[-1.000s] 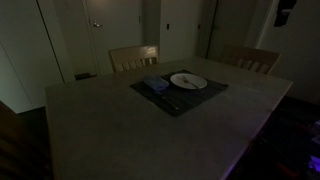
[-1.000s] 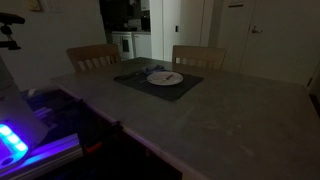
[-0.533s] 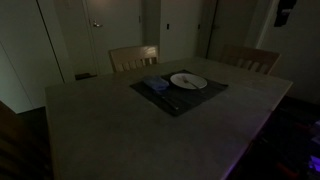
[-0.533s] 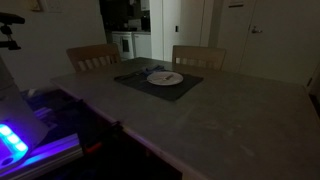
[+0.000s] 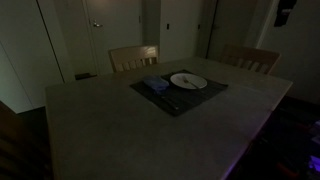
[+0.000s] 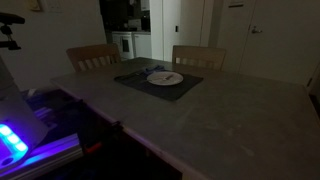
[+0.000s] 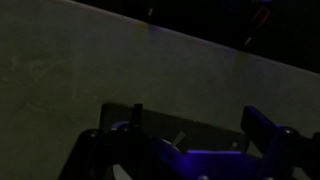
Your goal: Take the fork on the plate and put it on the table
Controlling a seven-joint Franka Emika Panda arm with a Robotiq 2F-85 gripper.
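Observation:
The room is dim. The white plate (image 5: 199, 85) sits on a dark placemat at the far middle of the pale table (image 5: 120, 130), and it shows in both exterior views (image 6: 174, 79). The fork (image 5: 186, 81) lies across the plate as a thin dark streak, faint in an exterior view (image 6: 163, 76). The gripper is seen as a dark shape at the upper right of exterior view 1. In the wrist view my gripper (image 7: 196, 113) is open and empty, its two fingers wide apart above the table (image 7: 90, 60). Plate and fork can be partly made out there.
The dark placemat (image 5: 175, 101) (image 6: 150, 87) carries a bluish folded napkin (image 5: 155, 86) beside the plate. Two wooden chairs (image 5: 133, 57) (image 5: 252, 59) stand at the table's far side. A device glowing blue (image 6: 15, 140) sits by the near table edge.

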